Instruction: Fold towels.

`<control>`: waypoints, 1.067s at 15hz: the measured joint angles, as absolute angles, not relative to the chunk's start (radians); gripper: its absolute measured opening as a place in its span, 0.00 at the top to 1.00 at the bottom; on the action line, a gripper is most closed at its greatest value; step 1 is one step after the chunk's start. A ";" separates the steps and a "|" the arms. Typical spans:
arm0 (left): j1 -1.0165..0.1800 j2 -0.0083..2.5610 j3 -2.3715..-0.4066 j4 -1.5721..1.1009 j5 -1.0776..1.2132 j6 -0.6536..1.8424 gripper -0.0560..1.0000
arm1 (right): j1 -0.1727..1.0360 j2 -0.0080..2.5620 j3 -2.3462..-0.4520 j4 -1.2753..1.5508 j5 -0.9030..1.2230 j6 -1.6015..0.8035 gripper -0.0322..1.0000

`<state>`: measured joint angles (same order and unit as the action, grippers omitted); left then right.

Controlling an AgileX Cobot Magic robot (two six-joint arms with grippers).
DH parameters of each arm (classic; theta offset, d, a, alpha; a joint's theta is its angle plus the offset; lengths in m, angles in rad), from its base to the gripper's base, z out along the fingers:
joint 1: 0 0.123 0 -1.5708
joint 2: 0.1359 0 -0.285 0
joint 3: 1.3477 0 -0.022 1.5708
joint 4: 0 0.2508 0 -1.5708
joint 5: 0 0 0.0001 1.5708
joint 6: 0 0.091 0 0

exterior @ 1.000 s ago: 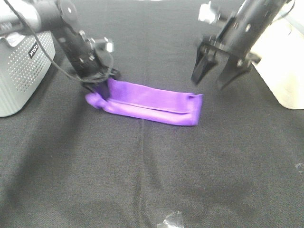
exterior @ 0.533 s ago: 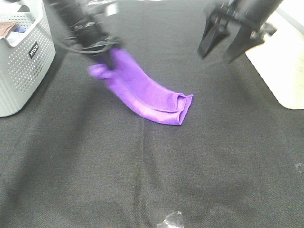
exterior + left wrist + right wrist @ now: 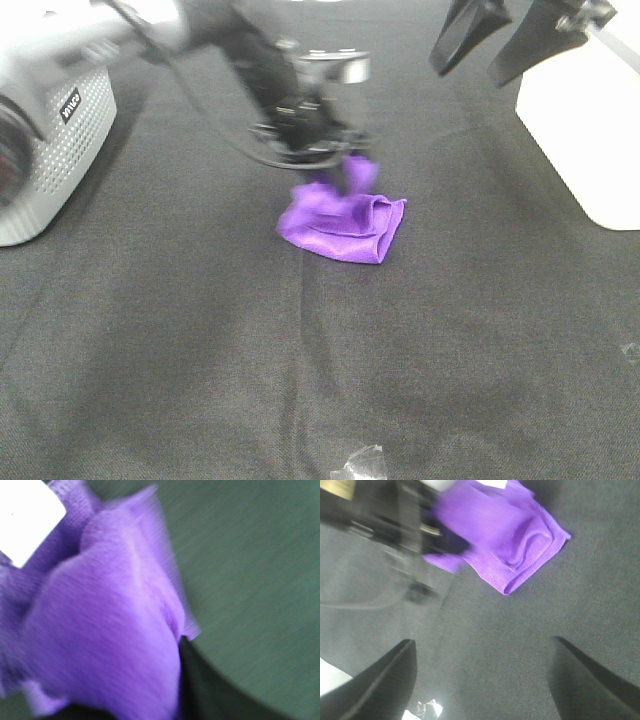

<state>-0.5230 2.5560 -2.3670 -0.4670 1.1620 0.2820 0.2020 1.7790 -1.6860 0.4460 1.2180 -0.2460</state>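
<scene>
The purple towel [image 3: 342, 226] lies bunched on the black table near the middle. My left gripper [image 3: 335, 172] is shut on one end of it, held just above the rest of the cloth. The left wrist view is filled by the purple cloth [image 3: 100, 630] and its white tag [image 3: 27, 517]; the fingers are partly hidden behind it. My right gripper [image 3: 515, 40] is open and empty, raised at the back right. In the right wrist view its two dark fingers [image 3: 380, 680] frame the towel [image 3: 515, 545] and the left arm [image 3: 395, 540].
A grey perforated basket [image 3: 50, 150] stands at the left edge. A white box [image 3: 585, 130] stands at the right edge. A small clear scrap [image 3: 360, 465] lies near the front edge.
My left gripper has carried the towel's left end up and across to the right, over its right end, so the long strip is now doubled. My right gripper rose and moved back.
</scene>
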 joint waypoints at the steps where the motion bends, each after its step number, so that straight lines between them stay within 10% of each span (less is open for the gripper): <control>1: -0.546 2.572 -2.390 -0.513 1.147 0.281 0.55 | 0.202 1.768 -1.686 0.446 1.218 -0.245 0.27; 4: -0.600 2.580 -2.416 -0.587 1.142 0.285 0.28 | 0.202 1.744 -1.686 0.446 1.218 -0.242 0.27; 16: -0.540 2.580 -2.636 -0.154 1.214 0.173 0.26 | 0.202 1.718 -1.686 0.410 1.219 -0.242 0.27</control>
